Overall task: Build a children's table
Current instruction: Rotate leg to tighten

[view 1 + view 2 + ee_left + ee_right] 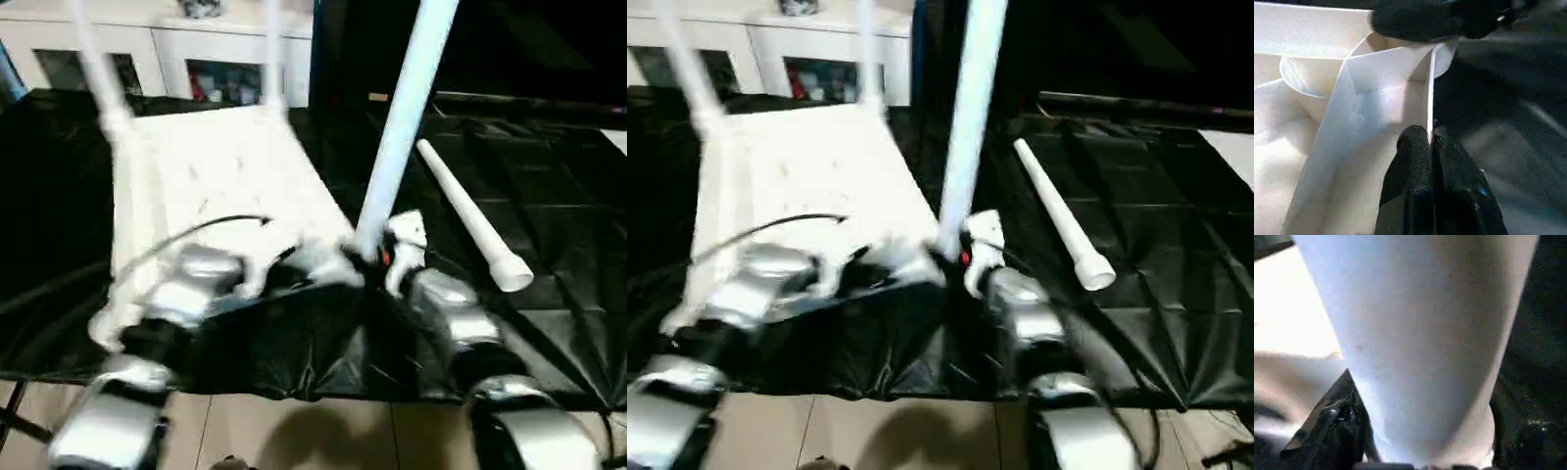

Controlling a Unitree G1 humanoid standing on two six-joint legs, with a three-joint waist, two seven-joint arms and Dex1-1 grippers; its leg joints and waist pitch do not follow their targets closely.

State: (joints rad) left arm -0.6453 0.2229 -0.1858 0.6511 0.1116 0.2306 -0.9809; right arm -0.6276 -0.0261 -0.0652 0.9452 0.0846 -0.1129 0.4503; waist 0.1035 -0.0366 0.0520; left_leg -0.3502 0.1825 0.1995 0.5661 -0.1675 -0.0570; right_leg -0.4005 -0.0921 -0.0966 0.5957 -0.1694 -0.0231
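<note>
On the black sheet, the right end effector (377, 257) clamps an upright white tapered tube leg (402, 117); the left end effector (1430, 147) pinches the white ribbed plastic tabletop's (225, 176) rim, fingers closed.

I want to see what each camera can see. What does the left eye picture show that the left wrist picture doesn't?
The left eye view has a loose leg lying on the black sheet, and the right claw holding an upright leg. The left wrist view has a close look at a round corner socket. Both have the white tabletop and the left claw pinching its edge.
</note>
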